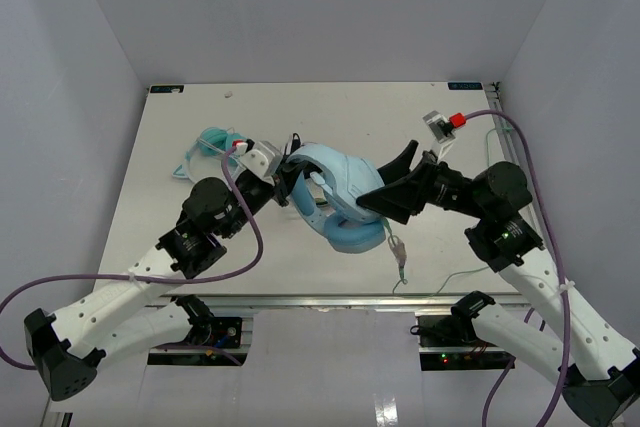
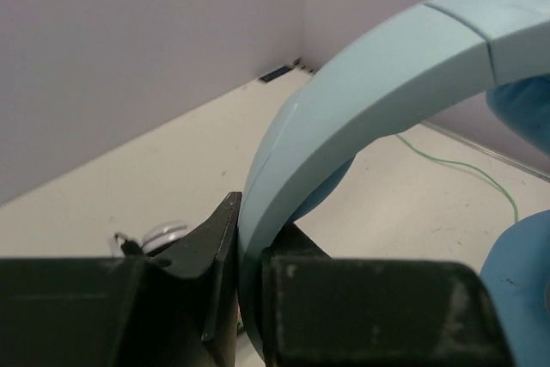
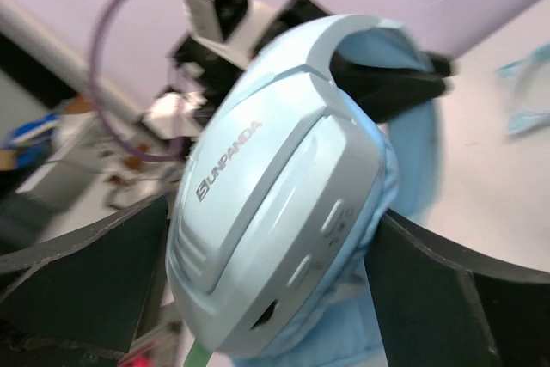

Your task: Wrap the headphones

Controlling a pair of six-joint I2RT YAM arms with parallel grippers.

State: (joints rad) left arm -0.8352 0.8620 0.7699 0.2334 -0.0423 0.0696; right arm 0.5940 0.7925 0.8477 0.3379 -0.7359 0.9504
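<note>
The light blue headphones [image 1: 335, 187] are held over the middle of the table. My left gripper [image 1: 285, 177] is shut on the wide headband [image 2: 369, 66], which rises from between its fingers [image 2: 249, 221]. My right gripper [image 1: 385, 182] stands open, its two fingers wide apart on either side of one padded ear cup [image 3: 275, 204]; the right finger [image 3: 447, 298] is against the pad. The thin pale green cable [image 1: 400, 257] trails from the cups to the table's front edge and shows behind the headband [image 2: 464, 169].
Teal cat-ear headphones [image 1: 212, 147] lie on the table at the back left, just behind my left wrist. White walls close in the table on three sides. The front edge [image 1: 330, 299] runs just in front of the cable's end.
</note>
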